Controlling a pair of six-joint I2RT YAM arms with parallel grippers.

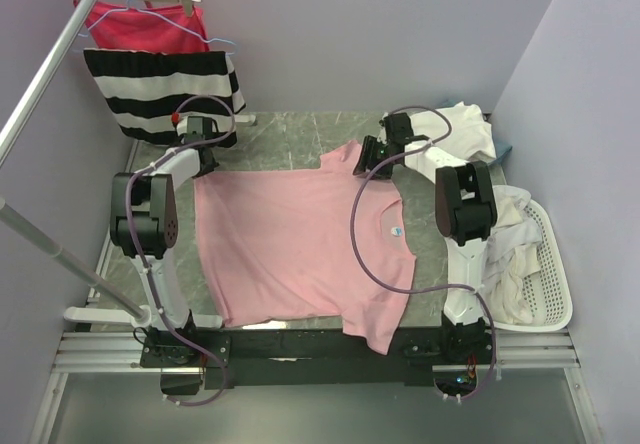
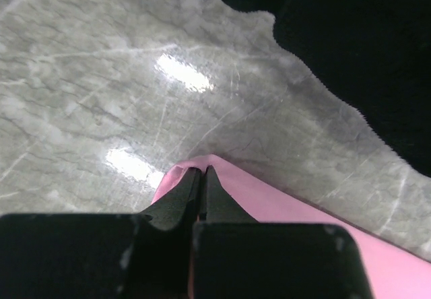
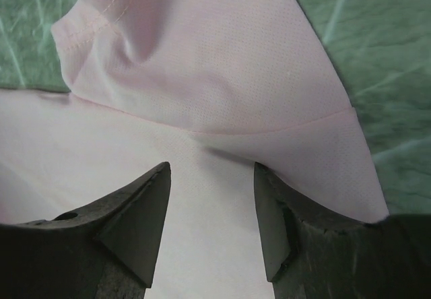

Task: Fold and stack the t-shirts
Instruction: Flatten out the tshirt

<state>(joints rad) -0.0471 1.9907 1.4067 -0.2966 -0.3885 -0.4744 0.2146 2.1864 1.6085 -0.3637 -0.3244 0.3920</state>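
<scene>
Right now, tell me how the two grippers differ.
The left gripper is shut, pinching a hem corner of the pink t-shirt; the right gripper is open and grips nothing. The left gripper sits at the shirt's edge, the right gripper over its sleeve. Both are along the shirt's far side.

tee (image 1: 300, 244) lies flat on the table (image 1: 290, 134) | left gripper (image 2: 202, 171) right at the tee's far-left corner | right gripper (image 3: 212, 171) over the tee's far sleeve | tee pile (image 1: 468, 129) behind-right of the tee | basket (image 1: 555, 284) right of the tee, more tees (image 1: 510, 259) in it | hung garments (image 1: 160, 89) behind-left of the tee
</scene>
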